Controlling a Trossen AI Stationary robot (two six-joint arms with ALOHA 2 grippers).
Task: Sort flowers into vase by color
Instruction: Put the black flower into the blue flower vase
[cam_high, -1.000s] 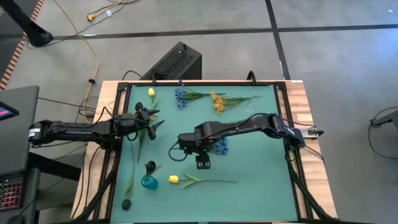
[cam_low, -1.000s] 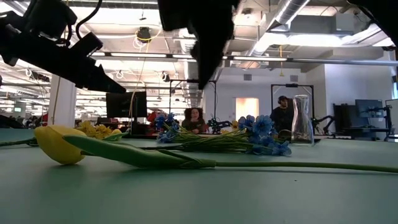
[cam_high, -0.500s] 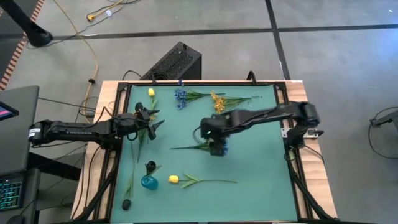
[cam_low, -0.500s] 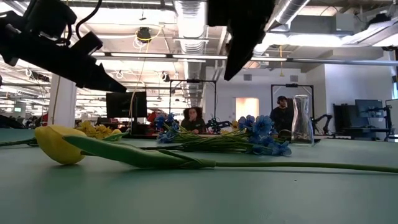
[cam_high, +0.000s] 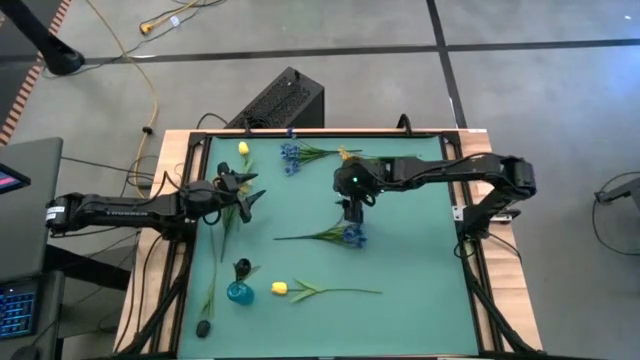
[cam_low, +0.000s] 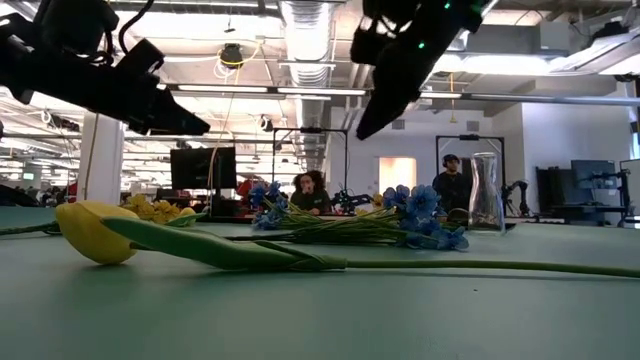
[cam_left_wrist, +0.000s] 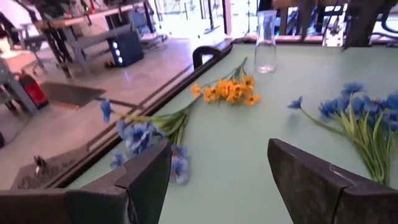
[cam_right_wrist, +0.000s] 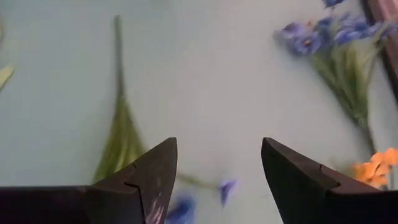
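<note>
Right gripper, jaws apart and empty, has swung from table centre back above the blue flower lying mid-mat; left gripper waits apart; pick pending.

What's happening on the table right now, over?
Right gripper open, empty, above blue flower. Left gripper open, waiting at table's left. Nothing in the way.

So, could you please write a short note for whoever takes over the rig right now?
Left tool: open, empty, at the mat's left side.
Right tool: open, empty, raised above the blue flower at mid-mat.
Flowers: another blue flower and an orange flower lie at the far edge, a yellow tulip lies near the teal vase.
Done: no blue or yellow flower is in a vase.
Left: sort them all.
</note>
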